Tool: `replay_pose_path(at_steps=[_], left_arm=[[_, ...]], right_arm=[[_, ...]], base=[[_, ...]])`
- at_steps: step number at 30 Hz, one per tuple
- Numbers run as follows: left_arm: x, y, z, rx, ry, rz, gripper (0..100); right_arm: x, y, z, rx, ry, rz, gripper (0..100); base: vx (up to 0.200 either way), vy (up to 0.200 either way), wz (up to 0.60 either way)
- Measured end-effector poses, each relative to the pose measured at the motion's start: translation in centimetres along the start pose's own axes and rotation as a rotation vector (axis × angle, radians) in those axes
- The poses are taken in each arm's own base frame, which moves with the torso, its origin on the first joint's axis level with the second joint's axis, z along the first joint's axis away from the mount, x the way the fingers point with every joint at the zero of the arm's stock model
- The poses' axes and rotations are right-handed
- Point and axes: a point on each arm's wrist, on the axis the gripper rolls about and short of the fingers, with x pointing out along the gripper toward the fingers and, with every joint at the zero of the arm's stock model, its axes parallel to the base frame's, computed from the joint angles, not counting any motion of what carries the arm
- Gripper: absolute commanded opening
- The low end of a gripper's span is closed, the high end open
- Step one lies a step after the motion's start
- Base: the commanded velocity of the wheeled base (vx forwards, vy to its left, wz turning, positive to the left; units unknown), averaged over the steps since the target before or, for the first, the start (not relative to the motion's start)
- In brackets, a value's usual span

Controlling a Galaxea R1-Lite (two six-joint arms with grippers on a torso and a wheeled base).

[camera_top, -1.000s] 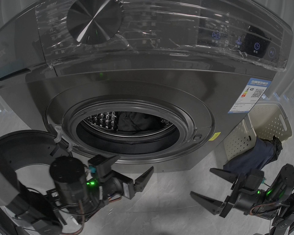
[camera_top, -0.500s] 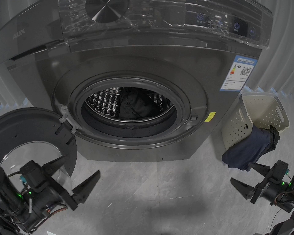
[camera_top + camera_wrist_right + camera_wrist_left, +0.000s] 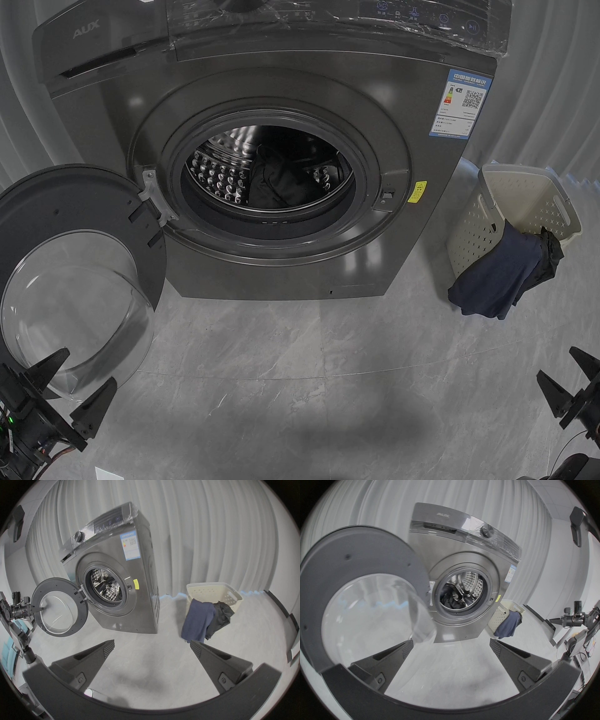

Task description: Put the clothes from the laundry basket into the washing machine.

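The grey washing machine (image 3: pixel 312 275) stands with its round door (image 3: pixel 75 206) swung wide to the left. A dark garment (image 3: pixel 278 181) lies inside the drum. To the machine's right is the cream laundry basket (image 3: pixel 484 215), with a navy cloth (image 3: pixel 497 275) draped over its front rim to the floor and a black cloth (image 3: pixel 550 250) beside it. My left gripper (image 3: pixel 90 367) hangs open and empty low beside the door. My right gripper (image 3: pixel 556 362) is open and empty, on the near side of the basket (image 3: pixel 215 594) and the navy cloth (image 3: pixel 197 620).
Bare grey tiled floor (image 3: pixel 325 387) stretches between me and the machine. The open door's glass bowl (image 3: pixel 372 611) sits close to my left gripper (image 3: pixel 451 641). Pleated white curtains (image 3: pixel 203 536) line the wall behind the machine and basket.
The whole head view has drawn back from the machine, so the camera moved. Both grippers have dropped to the bottom corners of the view, the left one clear of the drum opening, both still open.
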Motion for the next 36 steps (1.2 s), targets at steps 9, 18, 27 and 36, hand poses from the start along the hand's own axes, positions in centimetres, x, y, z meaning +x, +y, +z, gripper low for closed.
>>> replay_pose_path(at_steps=[9,18,27,36], left_arm=[[-4.1,1.3,-2.1,-0.029,-0.012,0.075,100],[-6.7,1.1,-5.1,0.003,0.010,0.150,100],[-7.4,0.8,-5.4,0.088,-0.069,0.301,100],[-7.8,0.9,-5.8,0.070,-0.073,0.399,100]], right_arm=[[-4.4,-0.4,-4.0,0.019,0.016,-0.124,100],[-5.9,0.0,-4.9,0.023,-0.106,-0.183,100],[-6.1,0.1,-5.0,0.052,-0.142,-0.189,100],[-6.2,0.1,-5.0,0.110,-0.156,-0.185,100]], base=[[0.000,-0.178,0.00],[0.000,-0.022,0.00],[0.000,0.000,0.00],[0.000,0.000,0.00]])
